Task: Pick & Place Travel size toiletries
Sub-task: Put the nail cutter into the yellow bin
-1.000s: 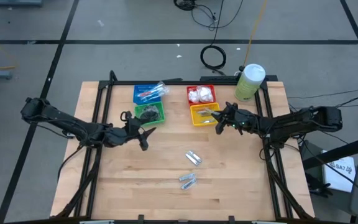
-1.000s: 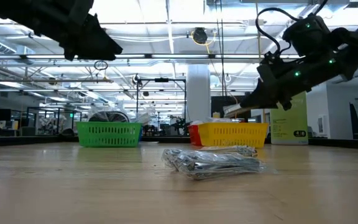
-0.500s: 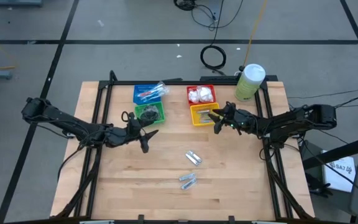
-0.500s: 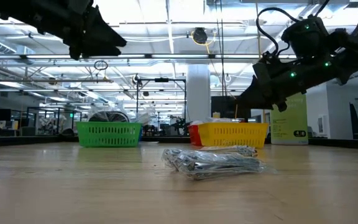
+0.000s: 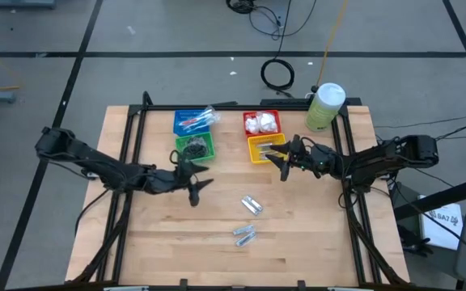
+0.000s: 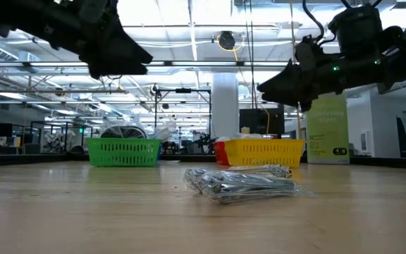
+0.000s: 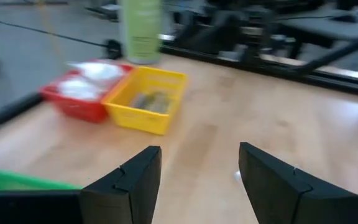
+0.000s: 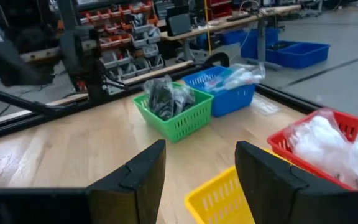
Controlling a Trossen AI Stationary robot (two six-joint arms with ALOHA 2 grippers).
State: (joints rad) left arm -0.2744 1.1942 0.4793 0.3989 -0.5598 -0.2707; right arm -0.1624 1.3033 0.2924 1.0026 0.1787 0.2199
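Silver tubes in clear wrap, 2 bundles, lying loose on bare pale wooden table (image 5: pixel 314 242): one (image 5: pixel 252 204) just past centre toward 5 o'clock, the other (image 5: pixel 243 234) nearer the front edge at 6 o'clock, apart from each other. More silver tubes (image 7: pixel 146 101) inside yellow plastic basket (image 5: pixel 263 149) at 1 o'clock; white puffy packets (image 5: pixel 261 123) in red basket (image 5: pixel 262 120) behind it; dark round discs (image 5: pixel 193 147) in green basket (image 5: pixel 195 147) at 11 o'clock; wrapped toothbrushes (image 5: pixel 198 120) in blue basket (image 5: pixel 191 120). Left gripper (image 5: pixel 196 183) hovering near centre, fingers parted, holding nothing. Right gripper (image 5: pixel 277 157) above yellow basket's near edge, fingers spread, empty. Tall pale-green canister (image 5: pixel 324 106) at 2 o'clock.
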